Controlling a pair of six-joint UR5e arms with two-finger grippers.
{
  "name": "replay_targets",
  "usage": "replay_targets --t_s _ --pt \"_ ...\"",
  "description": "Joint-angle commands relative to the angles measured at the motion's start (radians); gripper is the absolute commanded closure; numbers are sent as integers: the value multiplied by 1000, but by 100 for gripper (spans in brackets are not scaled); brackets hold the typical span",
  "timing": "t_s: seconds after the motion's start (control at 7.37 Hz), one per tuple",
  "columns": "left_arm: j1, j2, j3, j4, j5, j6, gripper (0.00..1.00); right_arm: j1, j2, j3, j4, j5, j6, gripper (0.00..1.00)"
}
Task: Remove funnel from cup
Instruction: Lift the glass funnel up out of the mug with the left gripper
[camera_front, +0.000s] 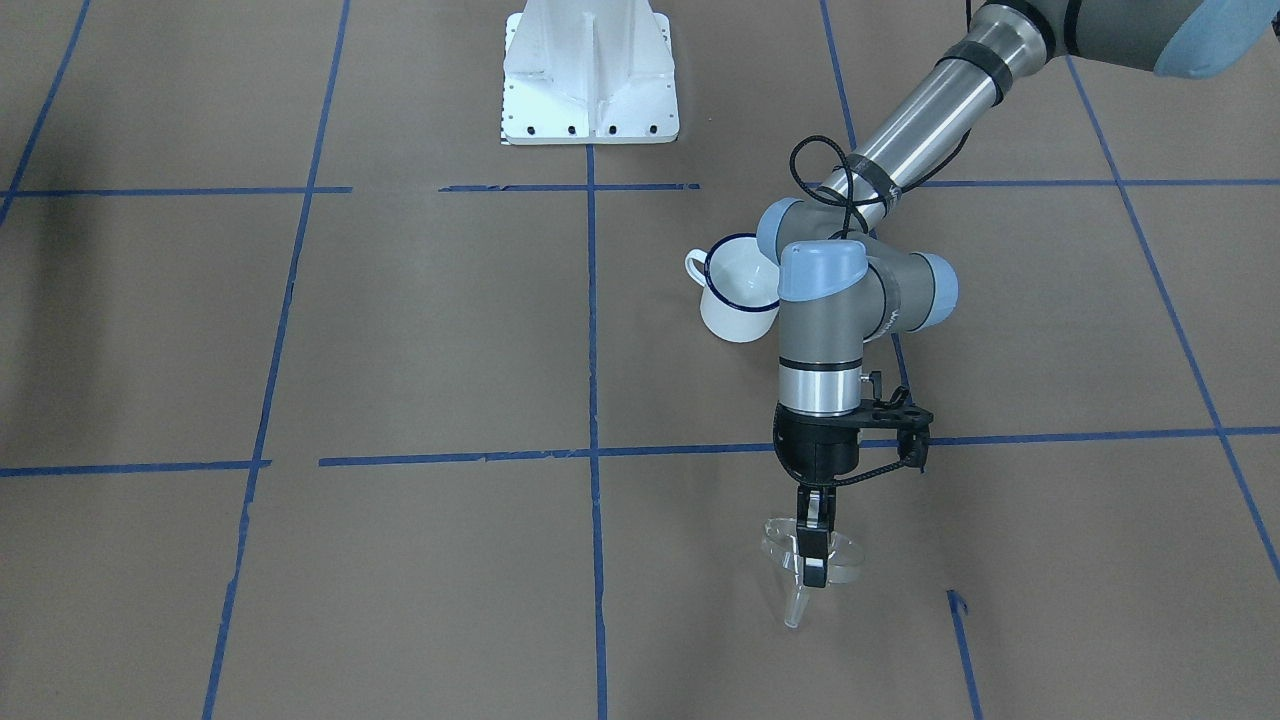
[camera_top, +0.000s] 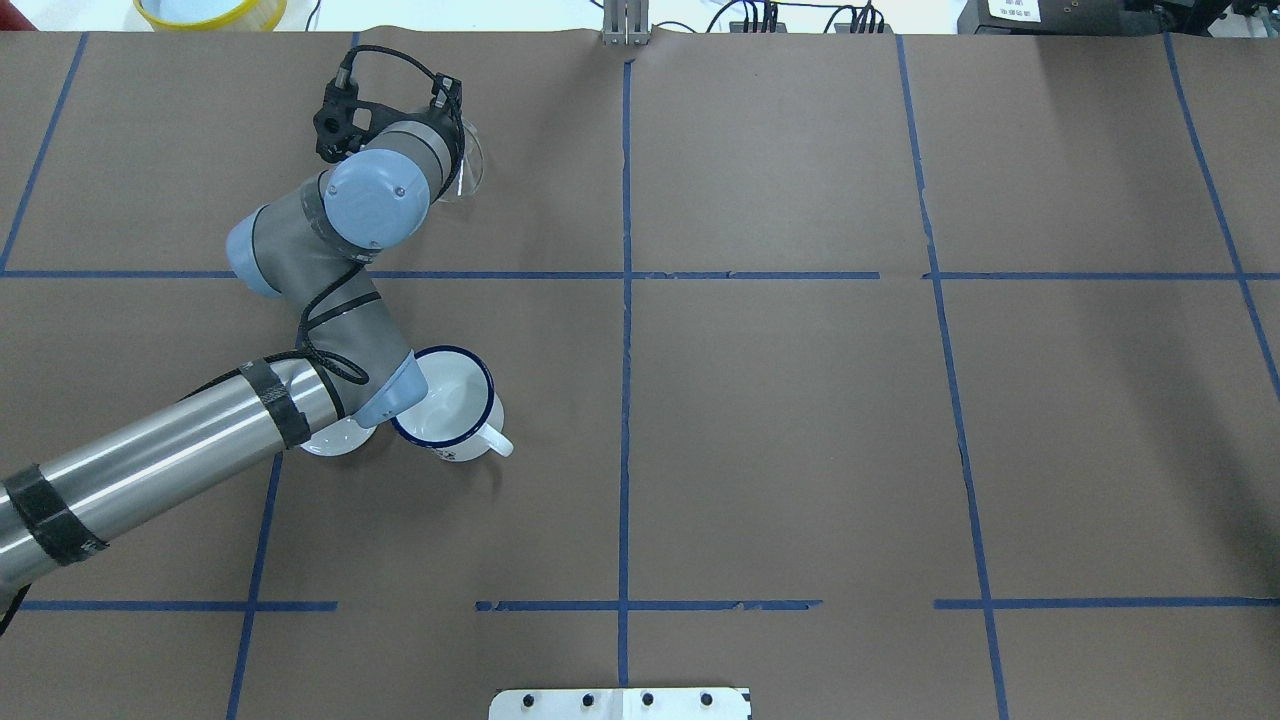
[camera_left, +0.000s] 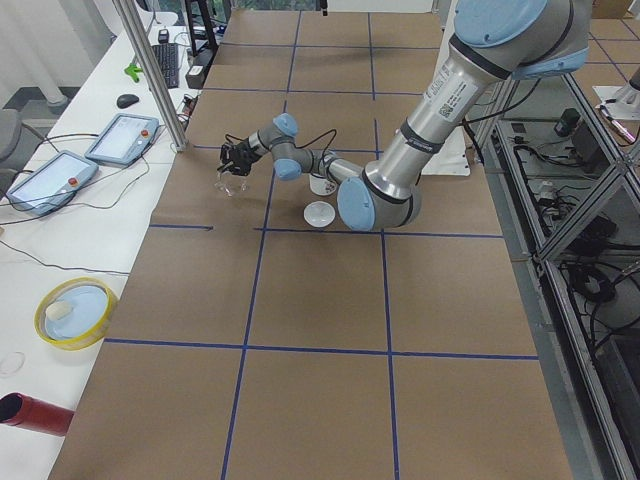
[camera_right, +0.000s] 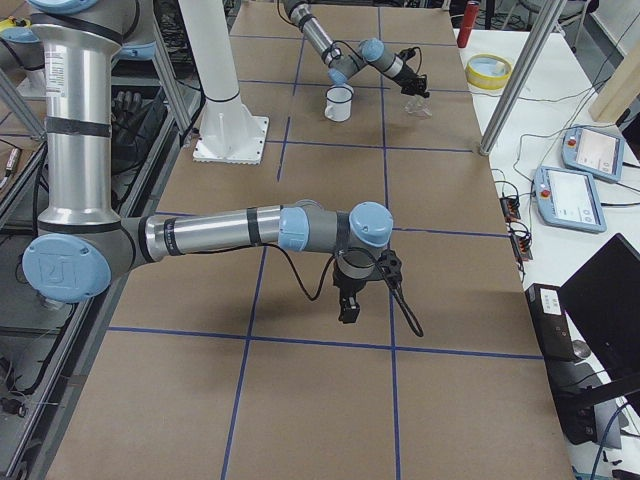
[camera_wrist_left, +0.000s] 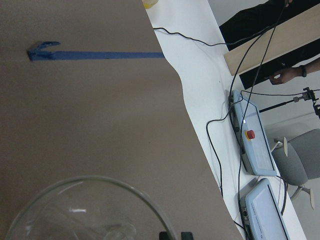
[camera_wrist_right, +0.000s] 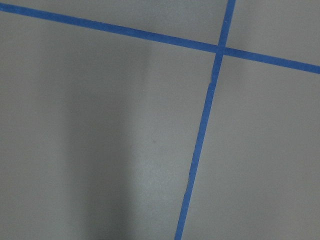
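We have the funnel out of the cup. Our left gripper (camera_front: 813, 572) is pinched narrow on the rim of the clear plastic funnel (camera_front: 848, 560), which lies on its side, the short spout pointing sideways, on the brown paper-covered table (camera_front: 400, 350). It lies at the far left of the table, well apart from the white enamel mug (camera_front: 738, 300). The mug stands upright and looks empty, nearer the robot and partly under the left arm's joints. A round white lid (camera_top: 335, 442) lies just beside the mug, half hidden by the arm.

We judge the step in hand to be the set-down: the lifting is done and only the release is left. The next move calls for opening the fingers, then drawing them away. A gentle release seems wise. Our right gripper (camera_right: 348, 300) hangs over the table's right half, well away; we cannot tell whether it is open or closed.
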Motion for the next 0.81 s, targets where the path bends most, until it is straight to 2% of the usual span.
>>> replay_targets --t_s 0.0,0.14,0.27,0.41,0.54,0.68 --pt "-4 7 -23 0 -2 89 0 0 0 0 0 0 0 0" --pt "-10 51 -139 3 -14 197 0 0 0 -1 0 0 0 0" --pt "-10 100 -231 22 -64 220 0 0 0 0 0 0 0 0" --pt "-14 137 -298 29 -140 284 0 0 0 0 0 0 0 0" --pt "-22 189 -394 51 -194 412 0 0 0 -1 0 0 0 0" --pt "-45 254 -506 92 -295 586 0 0 0 0 0 0 0 0"
